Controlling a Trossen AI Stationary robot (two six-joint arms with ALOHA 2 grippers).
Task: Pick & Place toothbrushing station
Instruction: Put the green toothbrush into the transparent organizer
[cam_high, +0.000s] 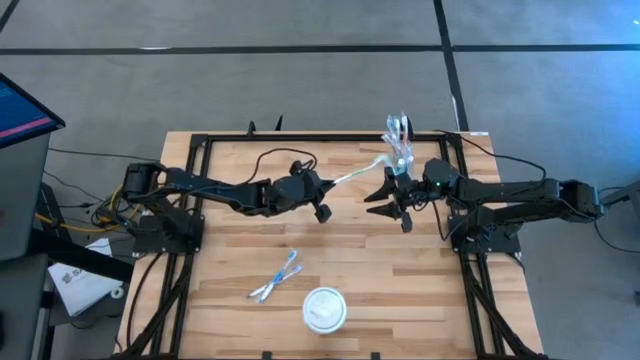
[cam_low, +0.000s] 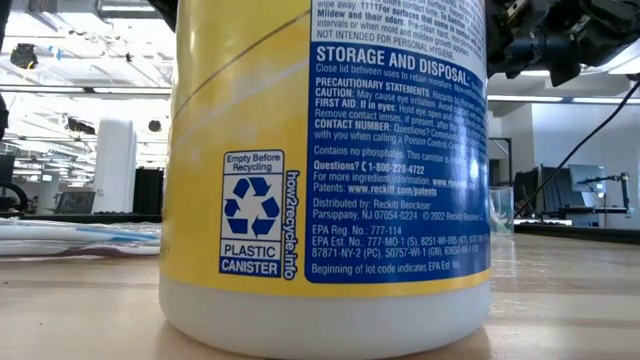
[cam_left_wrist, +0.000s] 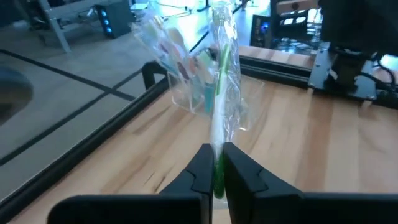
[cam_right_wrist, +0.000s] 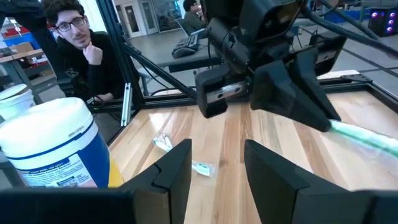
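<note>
A clear tumbler with several pastel toothbrushes stands near the table's far edge. My left gripper is near the table's middle, shut on a green toothbrush in a clear wrapper. The brush reaches out toward the tumbler. My right gripper stands open just on the near side of the tumbler, with nothing between its fingers. Two more toothbrushes lie crossed on the near part of the table. My left gripper pinches the green toothbrush's handle end between its two fingers, wrapper and all. The fingers come nearly level from the table's left and lie along the brush. The brush sticks out ahead of them, lifted clear of the table, its head end up by the tumbler.
A yellow-and-blue wipes canister with a white lid stands near the table's front edge and fills the low view. A black frame borders the table. A person sits beyond the table.
</note>
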